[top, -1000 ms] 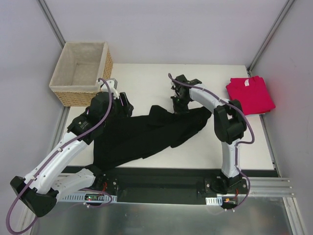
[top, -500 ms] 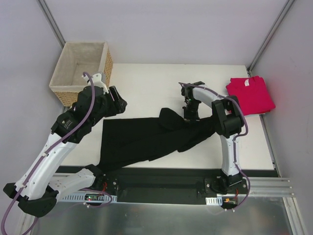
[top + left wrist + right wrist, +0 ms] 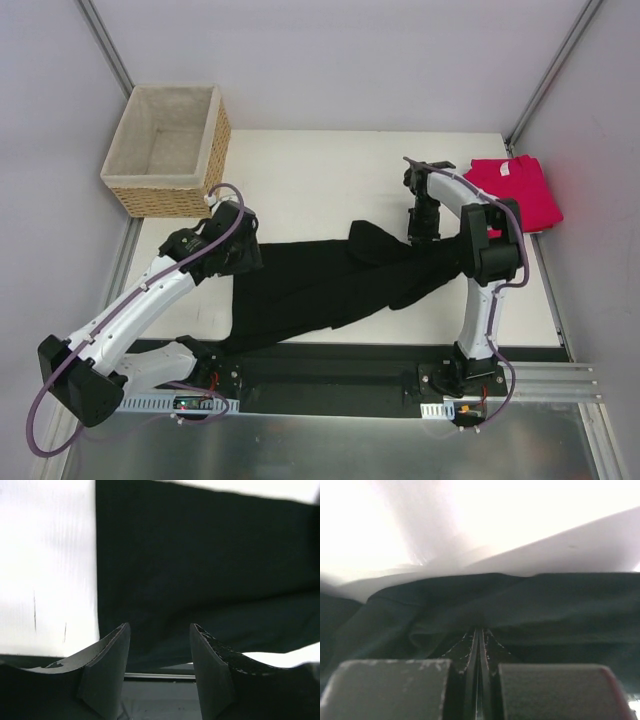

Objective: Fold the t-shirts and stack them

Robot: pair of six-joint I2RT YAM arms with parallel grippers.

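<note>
Black t-shirt lies as a long rumpled band right of the wicker basket. Right gripper pinches its bunched end; left gripper hangs spread and empty over it.

No text, brand, number or sign can be read in any view. A white tag is seen at the collar of the red t-shirt at the far right corner of the desk, but it is too small to be read. The black t-shirt is shown only as plain dark cloth.
</note>
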